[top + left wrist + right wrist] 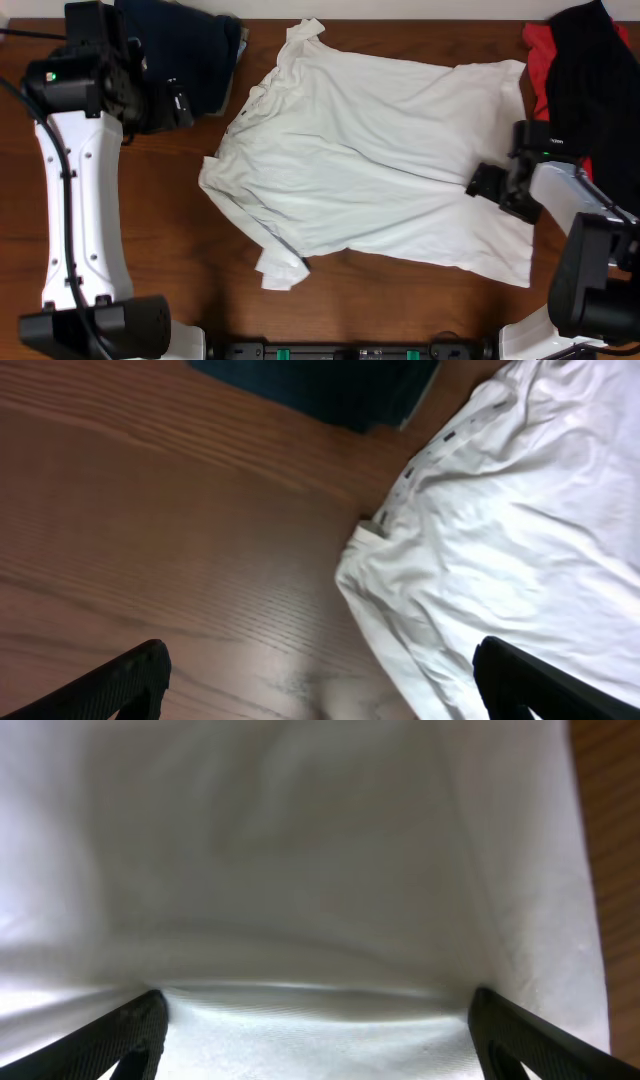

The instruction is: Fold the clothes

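Black garment (590,80) hides most (not all) of red garment (536,65).

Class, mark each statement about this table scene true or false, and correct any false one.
1. The white T-shirt lies spread out on the table. True.
2. The left pincer is shut on the shirt's collar. False: it is open, above bare wood beside the shirt.
3. The navy garment lies at the table's far edge, by the left arm. True.
4. The red garment lies on the middle of the white T-shirt. False: it is at the far corner with the black garment, beside the shirt.
5. The right pincer is open over white fabric. True.
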You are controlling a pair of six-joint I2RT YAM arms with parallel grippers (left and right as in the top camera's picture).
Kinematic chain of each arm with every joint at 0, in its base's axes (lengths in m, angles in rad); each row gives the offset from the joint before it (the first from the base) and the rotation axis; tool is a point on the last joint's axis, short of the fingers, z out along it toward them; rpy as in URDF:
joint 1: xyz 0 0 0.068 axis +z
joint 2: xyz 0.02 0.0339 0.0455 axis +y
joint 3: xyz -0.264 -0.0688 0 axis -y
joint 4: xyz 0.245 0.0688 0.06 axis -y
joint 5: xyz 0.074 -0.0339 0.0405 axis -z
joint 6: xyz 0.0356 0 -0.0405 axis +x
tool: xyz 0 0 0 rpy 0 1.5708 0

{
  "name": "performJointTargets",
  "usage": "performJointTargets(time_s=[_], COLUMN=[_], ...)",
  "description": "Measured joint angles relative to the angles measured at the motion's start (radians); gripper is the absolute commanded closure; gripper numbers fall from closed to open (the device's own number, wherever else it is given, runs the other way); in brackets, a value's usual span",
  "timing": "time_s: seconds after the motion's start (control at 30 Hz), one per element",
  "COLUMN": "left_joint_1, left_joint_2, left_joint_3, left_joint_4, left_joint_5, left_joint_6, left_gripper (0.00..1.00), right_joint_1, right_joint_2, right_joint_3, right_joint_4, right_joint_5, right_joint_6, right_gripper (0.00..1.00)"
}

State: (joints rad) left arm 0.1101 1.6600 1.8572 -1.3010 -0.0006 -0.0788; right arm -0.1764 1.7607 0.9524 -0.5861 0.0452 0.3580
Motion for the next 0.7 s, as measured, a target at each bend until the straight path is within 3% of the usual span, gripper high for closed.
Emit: performJointTargets(time_s=[0.17, 0.37, 0.7], left_joint_1=[-0.011, -0.065, -0.346], left_joint_2=[0.045, 0.038, -0.134], left_joint_3=[0.0, 0.0, -0.071], left_joint_4=[0.002, -0.014, -0.197], left_joint_5=[0.015, 0.021, 0.026], left_joint_6=[0.006, 0.027, -0.005], left_gripper=[0.02, 0.02, 0.02], right_joint_1=[-0.086, -0.111, -0.107], right_joint_2=[0.014, 0.018, -0.361], right_joint_3=[0.027, 0.156, 0.272], right_joint_4=[0.002, -0.152, -0.261], right_joint_5=[-0.03, -0.137, -0.209], right_joint_6=[-0.029, -0.049, -0.07], right_gripper=[0.01, 0.01, 0.01])
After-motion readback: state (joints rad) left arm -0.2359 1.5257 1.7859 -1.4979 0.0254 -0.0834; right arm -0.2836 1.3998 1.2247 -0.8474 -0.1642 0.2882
